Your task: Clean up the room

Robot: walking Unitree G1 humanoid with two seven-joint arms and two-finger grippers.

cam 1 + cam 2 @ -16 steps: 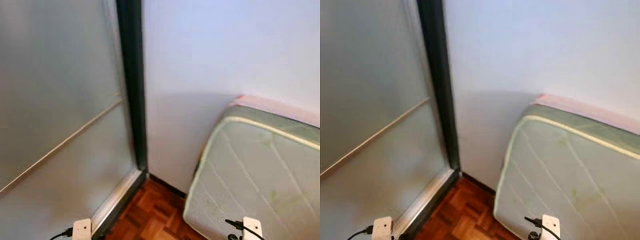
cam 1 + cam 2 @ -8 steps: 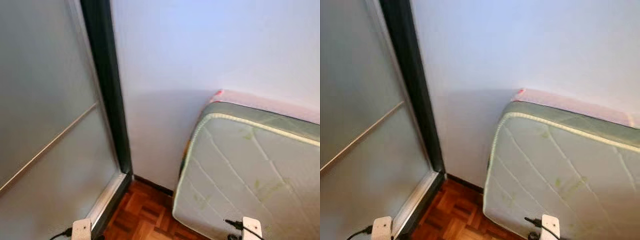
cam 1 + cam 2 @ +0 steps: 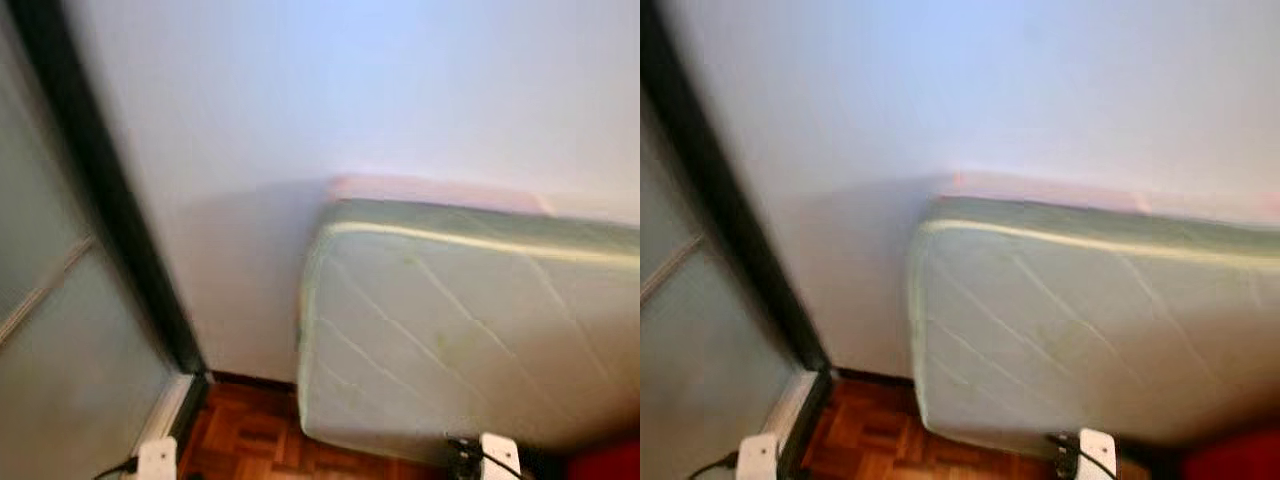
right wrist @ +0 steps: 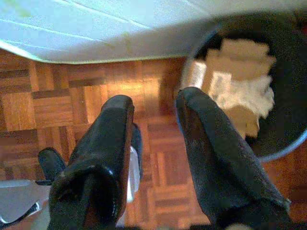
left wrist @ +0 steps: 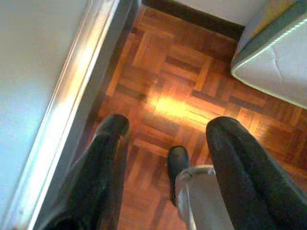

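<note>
My left gripper hangs open over the parquet floor, with nothing between its black fingers. It is beside the door's metal track. My right gripper is open too, high over the floor, and holds nothing. Just past its fingers stands a dark round bin holding pieces of cardboard and crumpled paper. The eye views are blurred. They show the white tops of my two wrists at the lower edge.
A pale quilted mattress leans on its side against the white wall, with a pink layer behind it. A frosted sliding door with a dark frame is on the left. Something red is at the lower right.
The camera has swung to the right: the door has slid towards the left edge, more of the mattress shows, and a red thing has come in at the lower right.
</note>
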